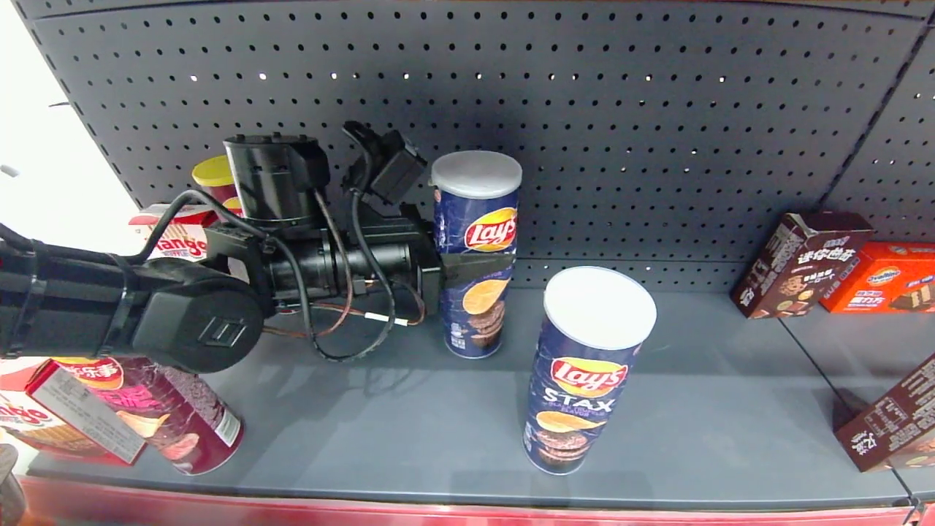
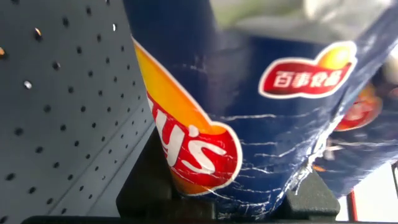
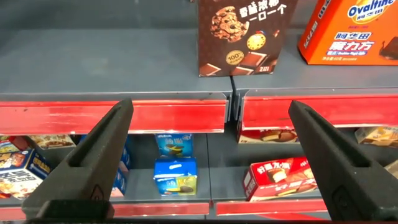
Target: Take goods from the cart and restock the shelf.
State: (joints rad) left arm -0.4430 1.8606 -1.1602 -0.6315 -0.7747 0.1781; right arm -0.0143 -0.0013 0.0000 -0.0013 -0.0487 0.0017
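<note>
front blue chip can [image 1: 588,365] upright near shelf [image 1: 730,409] edge, left gripper [image 1: 476,267] clamped round rear blue chip can [image 1: 476,212] by pegboard [image 1: 584,88], left wrist view, same can pinched between fingers [image 2: 146,193], right wrist view, right gripper [image 3: 211,107] spread wide, empty, facing brown box [image 3: 244,37]

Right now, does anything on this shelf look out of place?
No: the maroon can at the shelf's front left, the held blue can and the free blue can stand upright.

Bright overhead light, blown-out left edge — soft shadows
</note>
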